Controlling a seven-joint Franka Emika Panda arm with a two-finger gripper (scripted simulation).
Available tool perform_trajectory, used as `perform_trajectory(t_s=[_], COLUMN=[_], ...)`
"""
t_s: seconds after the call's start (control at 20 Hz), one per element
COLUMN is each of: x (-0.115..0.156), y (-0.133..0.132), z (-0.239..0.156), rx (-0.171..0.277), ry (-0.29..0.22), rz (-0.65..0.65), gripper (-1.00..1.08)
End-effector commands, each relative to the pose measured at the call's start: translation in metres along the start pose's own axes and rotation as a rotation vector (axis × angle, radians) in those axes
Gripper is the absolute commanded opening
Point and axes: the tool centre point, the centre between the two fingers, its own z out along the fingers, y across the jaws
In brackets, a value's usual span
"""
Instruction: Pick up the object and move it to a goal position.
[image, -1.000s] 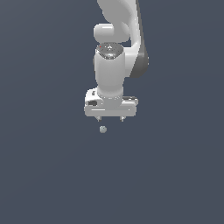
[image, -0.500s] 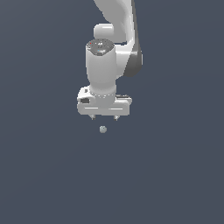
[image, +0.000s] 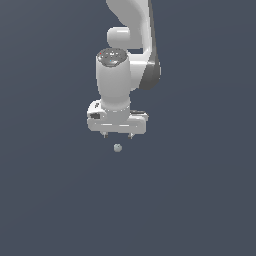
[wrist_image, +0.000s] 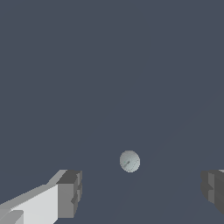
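Ball (image: 117, 147) sits just below the gripper (image: 117, 135), between its fingers (wrist_image: 70, 194), untouched; jaws spread wide, holding nothing.

The arm (image: 132, 30) is glossy white with rounded, tube-like segments and a dark grey band at one joint. A round grey cap sits on the top of the wrist cylinder. The gripper (image: 118, 135) has a wide white block body with two short dark fingers (wrist_image: 70, 192); their pads look grey and blocky, perhaps ridged.
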Motion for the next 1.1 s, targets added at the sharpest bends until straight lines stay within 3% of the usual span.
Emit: perform_trajectory(t_s=[0.0,0.65,1.05], x=[-0.003,-0.038,-0.052], y=[0.001,0.012,0.017], z=[0.009,0.092,0.118], rx=[0.001,-0.002,-0.009], ry=[-0.006,-0.054,-0.070], rz=[0.028,0.305,0.399], gripper=[1.00,1.00,1.00])
